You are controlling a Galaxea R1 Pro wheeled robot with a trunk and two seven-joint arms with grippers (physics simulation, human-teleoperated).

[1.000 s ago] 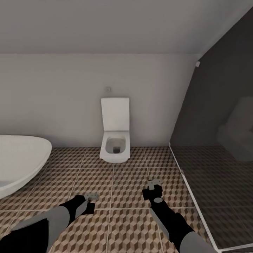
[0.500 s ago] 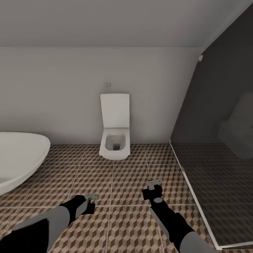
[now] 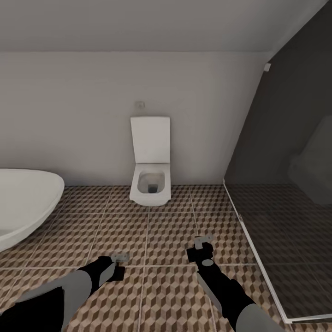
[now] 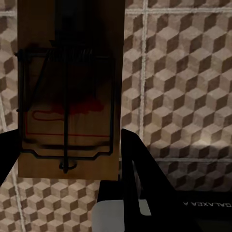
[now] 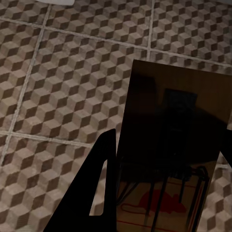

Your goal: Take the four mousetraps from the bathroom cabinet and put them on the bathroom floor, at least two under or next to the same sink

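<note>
Above the bathroom floor [image 3: 157, 230], facing a white toilet [image 3: 150, 184], each end effector pinches one mousetrap: left end effector [image 3: 119, 258] grips a mousetrap [image 4: 67, 92]; right end effector [image 3: 201, 241] grips a second mousetrap [image 5: 169, 159]. Bathtub [image 3: 23, 203] stands at left.

Head view forward-down; wrist views close over tiled bathroom floor [image 3: 152, 240].

Wall-hung white toilet [image 3: 150, 177] against a plain pale wall [image 3: 69, 115], lid raised, with a small flush plate [image 3: 140, 105] just above it. Left of the toilet, the rounded end of a white bathtub [image 3: 25, 203]. Right of the toilet, a dark glass shower screen [image 3: 286, 184] with a white frame. Cube-patterned brown and beige tiled floor [image 3: 166, 226] below, under a sloped grey ceiling [image 3: 138, 23].
</note>
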